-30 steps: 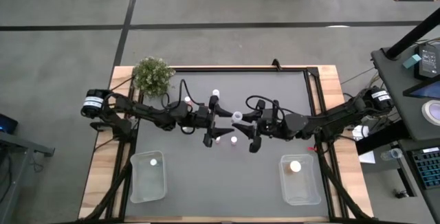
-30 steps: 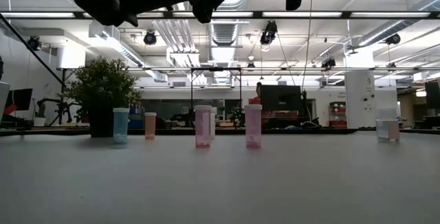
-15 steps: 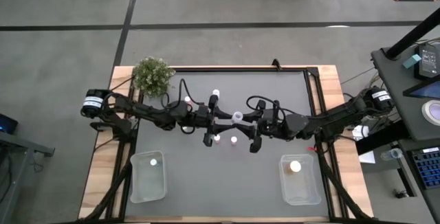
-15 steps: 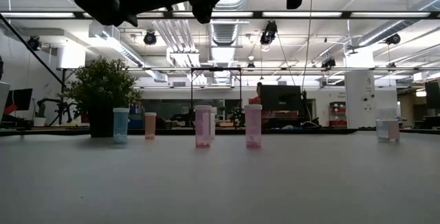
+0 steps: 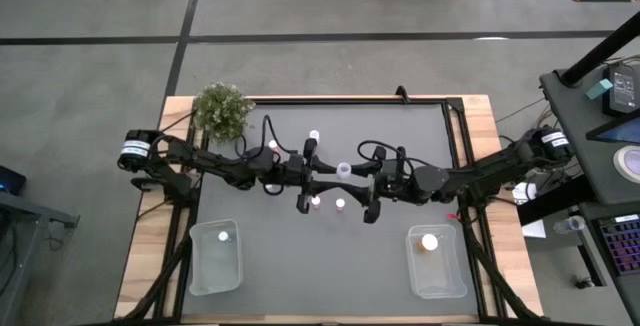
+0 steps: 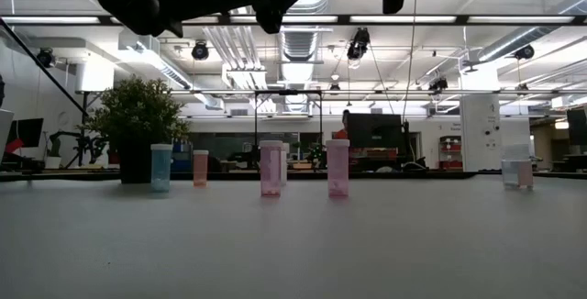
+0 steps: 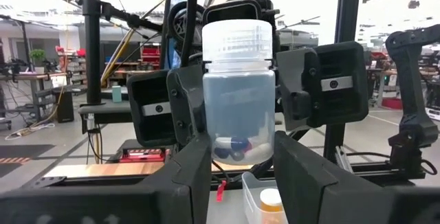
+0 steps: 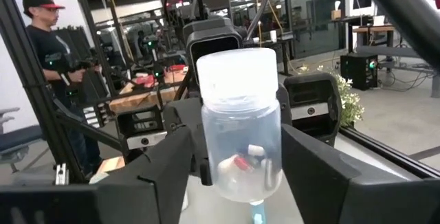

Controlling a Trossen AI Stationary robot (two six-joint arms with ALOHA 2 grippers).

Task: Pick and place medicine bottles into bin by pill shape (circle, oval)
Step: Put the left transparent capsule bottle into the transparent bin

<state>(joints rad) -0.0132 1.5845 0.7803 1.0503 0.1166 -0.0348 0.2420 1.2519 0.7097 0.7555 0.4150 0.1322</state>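
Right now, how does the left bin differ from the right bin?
The left bin stands on the left side of the table, the right bin on its right side. The left bin holds a small white-capped bottle; the right bin holds a larger orange bottle. Both are clear, rectangular and hold one bottle each.

Both arms reached in from the sides and met above the middle of the table, raised well clear of it. The left gripper [image 5: 328, 171] faced the right gripper [image 5: 358, 173] tip to tip. The left fingers [image 7: 185, 176] pressed on a clear bottle [image 7: 238, 93], while the right fingers [image 8: 165, 162] stood apart from its sides.
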